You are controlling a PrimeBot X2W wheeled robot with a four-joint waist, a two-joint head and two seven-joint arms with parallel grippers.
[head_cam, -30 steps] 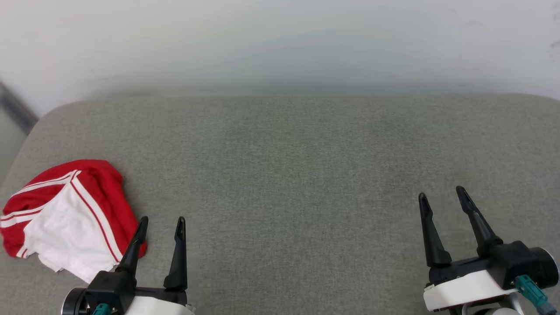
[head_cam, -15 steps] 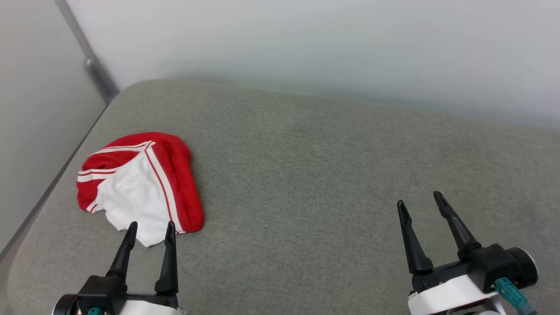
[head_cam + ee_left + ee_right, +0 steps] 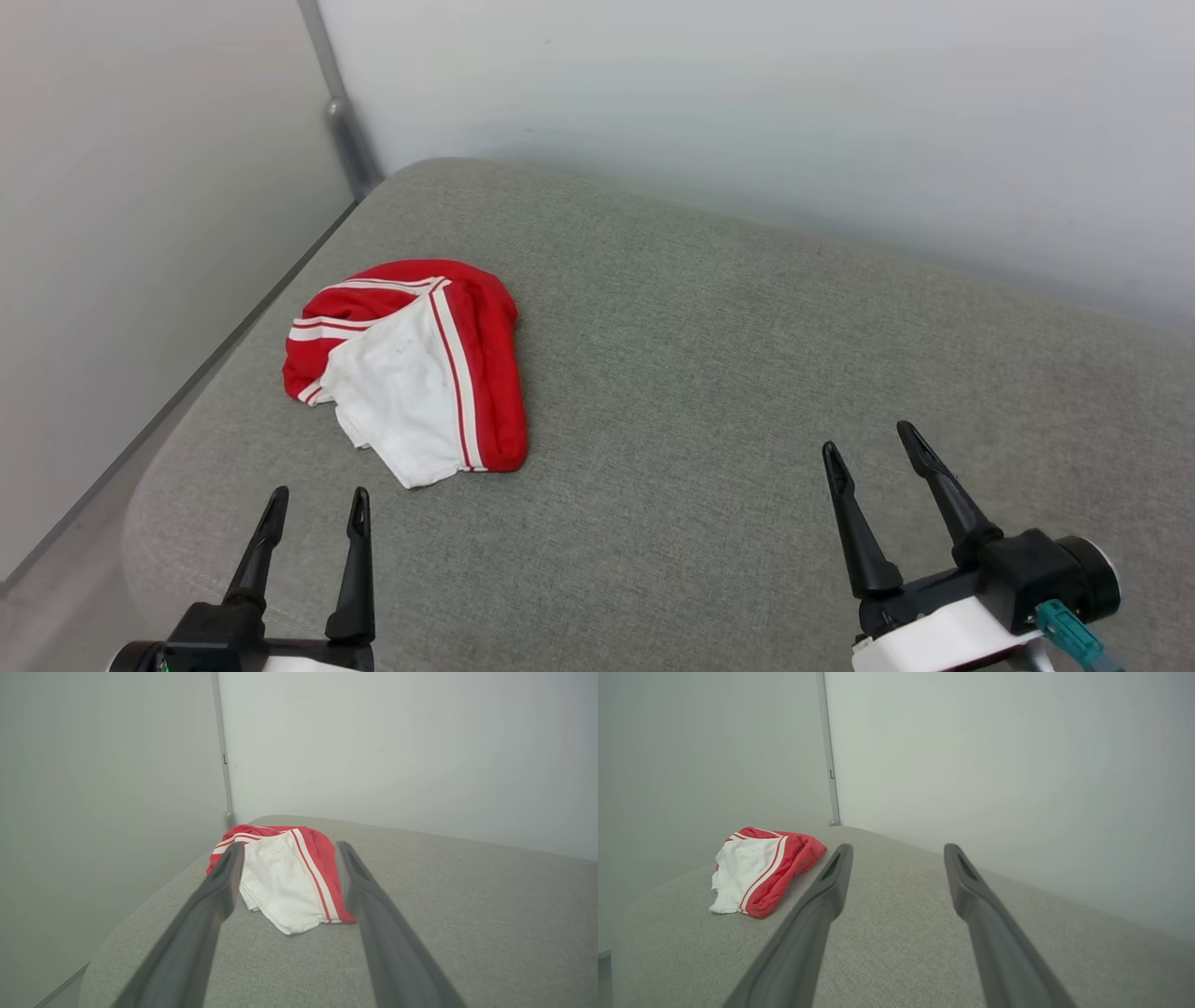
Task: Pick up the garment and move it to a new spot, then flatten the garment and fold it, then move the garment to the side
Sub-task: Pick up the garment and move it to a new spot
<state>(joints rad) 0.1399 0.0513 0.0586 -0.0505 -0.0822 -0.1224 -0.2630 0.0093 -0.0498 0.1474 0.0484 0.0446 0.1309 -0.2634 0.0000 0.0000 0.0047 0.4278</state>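
1. On the grey cushion (image 3: pixel 700 373), near its far-left corner, the garment (image 3: pixel 411 373) lay bunched in a loose heap, not spread flat.
2. Look: red body fabric curled round the far and right sides, with a white sleeve panel on top. Red-and-white stripe trim ran along the panel's right edge and across the heap's left part. The near white edge was rumpled, in layers.
3. Left gripper (image 3: pixel 318 495): jaws wide apart, 2 dark fingers near parallel, nothing between them, no contact with the garment.
4. Right gripper (image 3: pixel 868 440): jaws also spread wide, empty, over bare cushion at the near right.
5. Garment vs left gripper: it lay ahead of the fingertips and slightly to their right, with a strip of bare cushion between the tips and the white edge. The left wrist view framed the heap between the 2 fingers, beyond the tips.
6. Garment vs right gripper: well apart, off to that gripper's left. In the right wrist view it sat left of the left finger.
7. Background: a pale wall (image 3: pixel 747 93) and a grey vertical strip (image 3: pixel 341 121) in the room corner, just past the cushion's corner.
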